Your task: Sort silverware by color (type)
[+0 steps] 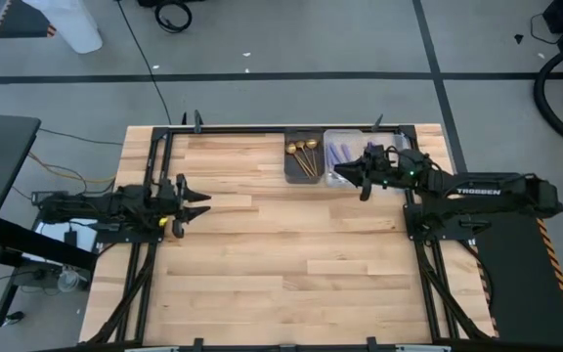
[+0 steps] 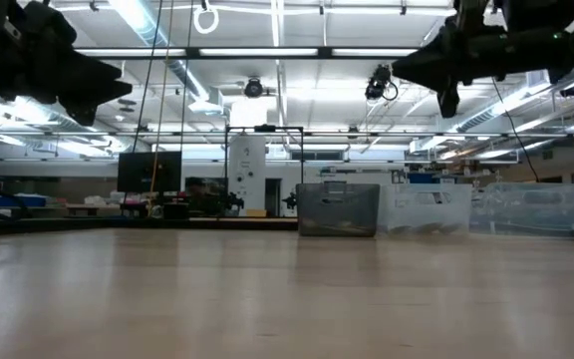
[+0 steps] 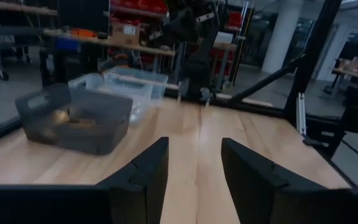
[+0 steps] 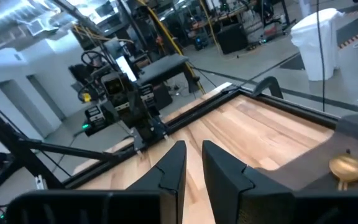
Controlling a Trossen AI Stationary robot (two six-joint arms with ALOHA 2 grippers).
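At the left side of the table (image 1: 262, 264), the left gripper (image 1: 199, 204) waits above the wood near the left edge, and its jaws stand apart with nothing between them.

Further right, at the far edge of the table, there is a dark bin (image 1: 303, 156). Inside it lie the gold spoons (image 1: 304, 154), their round heads pointing to the far side. Touching this bin on its right side stands a clear bin (image 1: 342, 158), and in it lie the purple utensils (image 1: 338, 154).

The right gripper (image 1: 364, 182) hangs in the air over the near left part of the clear bin, well above the table. Its jaws are close to each other with only a narrow gap, and I see nothing held between them. One gold spoon head shows just beside them in the right wrist view.
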